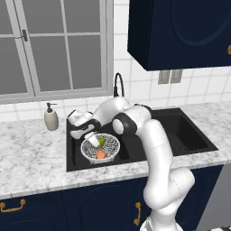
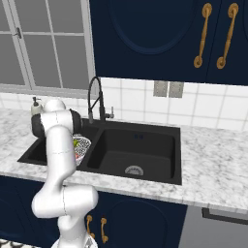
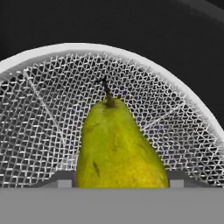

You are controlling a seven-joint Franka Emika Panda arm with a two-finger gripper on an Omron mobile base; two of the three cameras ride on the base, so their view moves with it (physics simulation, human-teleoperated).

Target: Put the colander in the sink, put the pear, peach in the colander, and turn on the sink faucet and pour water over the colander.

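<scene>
The white perforated colander (image 1: 113, 152) sits in the left basin of the black sink (image 1: 180, 131). The orange-pink peach (image 1: 100, 154) lies on its bottom. My gripper (image 1: 95, 140) reaches down into the colander, shut on the yellow-green pear (image 1: 102, 141). In the hand view the pear (image 3: 116, 148) stands stem up between my fingertips (image 3: 64, 180), with the colander's mesh wall (image 3: 43, 109) right behind it. The tall black sink faucet (image 1: 118, 83) rises behind the basins, and no water runs from it. From the right, my arm hides most of the colander (image 2: 83, 145).
A white soap dispenser (image 1: 51, 118) stands on the marble counter left of the sink. The right basin (image 2: 140, 150) holds only its silver drain (image 2: 134, 170). A window is behind the counter, and dark blue cabinets (image 1: 180, 31) hang above on the right.
</scene>
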